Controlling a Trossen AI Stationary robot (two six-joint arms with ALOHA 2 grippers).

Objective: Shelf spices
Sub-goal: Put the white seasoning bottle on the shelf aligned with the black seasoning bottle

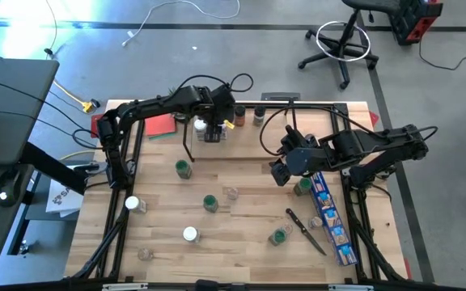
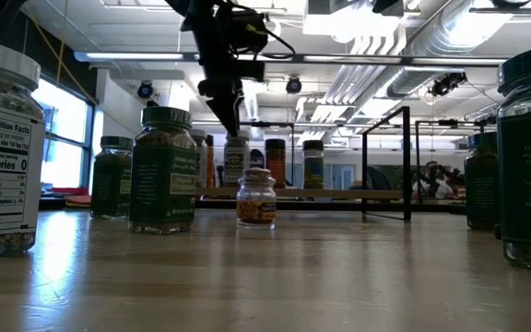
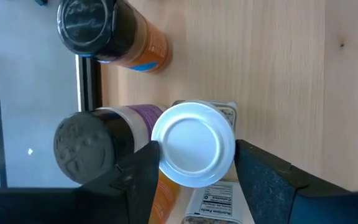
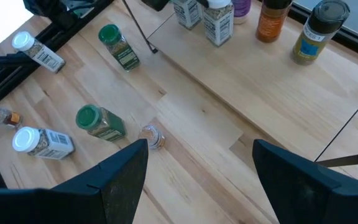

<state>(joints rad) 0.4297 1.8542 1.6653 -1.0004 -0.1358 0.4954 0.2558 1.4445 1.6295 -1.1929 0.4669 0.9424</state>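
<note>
The shelf (image 1: 245,144) stands at the table's far side, and several spice jars (image 1: 249,115) stand on its board. My left gripper (image 1: 209,129) reaches down over the shelf's left part and is shut on a white-capped spice jar (image 3: 194,144). A black-capped purple jar (image 3: 86,148) and a black-capped orange jar (image 3: 104,34) stand close by. My right gripper (image 4: 197,162) hovers open above the table's right middle, near a small clear-capped jar (image 4: 153,137). More jars lie or stand loose on the table, such as a green-capped one (image 1: 184,168) and a white-capped one (image 1: 190,234). My left gripper holds the white-capped jar by its round cap (image 3: 166,146), pinched between the two fingers (image 3: 138,177). The fingers come from above, pointing down. The jar (image 2: 236,161) is upright, with its base level with the shelf board among the other jars.
A long blue printed box (image 1: 330,214) and a black-handled utensil (image 1: 306,230) lie near the table's right edge. A red flat object (image 1: 160,125) lies at the far left. The shelf's thin black rods (image 1: 186,145) rise beside my left gripper. Bare board shows on the shelf's right part (image 4: 260,81).
</note>
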